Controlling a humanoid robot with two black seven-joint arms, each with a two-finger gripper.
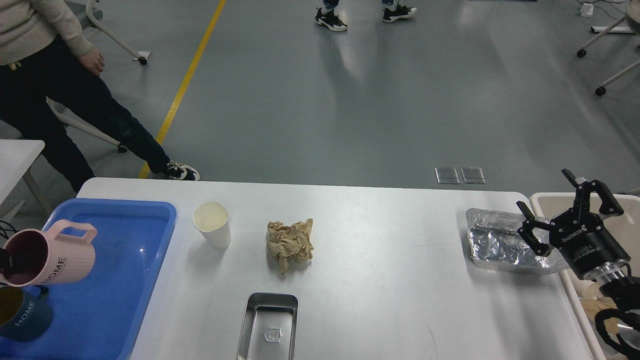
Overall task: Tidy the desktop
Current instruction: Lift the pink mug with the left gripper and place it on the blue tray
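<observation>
The white desktop (400, 300) fills the lower part of the head view. On it stand a white paper cup (212, 231), a crumpled brown paper ball (291, 244), an open metal tin (270, 325) at the front edge and a foil tray (500, 245) at the right. My right gripper (555, 210) is open and empty, just above the foil tray's right end. My left gripper (4, 264) shows only as a dark part at the left edge, at the rim of a tilted pink mug (60, 255) held above the blue tray (125, 280).
A dark teal mug (25, 315) lies in the blue tray under the pink one. A beige bin (545, 200) stands against the desktop's right edge. A person (55, 100) stands beyond the far left corner, beside another white table (15, 155).
</observation>
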